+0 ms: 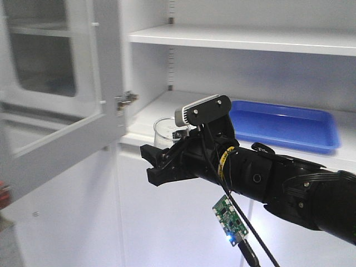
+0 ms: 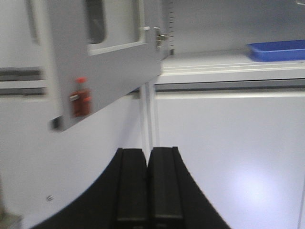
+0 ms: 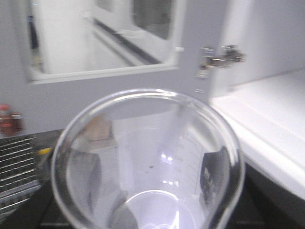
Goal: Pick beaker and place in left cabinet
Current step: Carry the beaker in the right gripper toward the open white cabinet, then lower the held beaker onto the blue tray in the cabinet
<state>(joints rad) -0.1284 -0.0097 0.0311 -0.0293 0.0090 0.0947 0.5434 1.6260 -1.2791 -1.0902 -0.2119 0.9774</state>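
Observation:
The clear beaker (image 1: pixel 163 131) is held upright in my right gripper (image 1: pixel 161 162), just in front of the front edge of the left cabinet's lower shelf (image 1: pixel 167 105). In the right wrist view the beaker (image 3: pixel 157 143) fills the frame, its faint graduation marks showing. The dark fingers (image 3: pixel 213 168) press on both of its sides, so the right gripper (image 3: pixel 147 191) is shut on it. My left gripper (image 2: pixel 147 157) is shut and empty, low in front of the white lower cabinet panels. The blue tray (image 1: pixel 283 125) lies on the same shelf to the right.
The grey cabinet door (image 1: pixel 61 89) with its glass window stands swung open at the left, its hinge (image 1: pixel 127 100) near the beaker. An upper shelf (image 1: pixel 239 39) runs overhead. A small red-capped bottle (image 2: pixel 81 98) shows by the door's lower edge. A green circuit board (image 1: pixel 229 219) dangles under my right arm.

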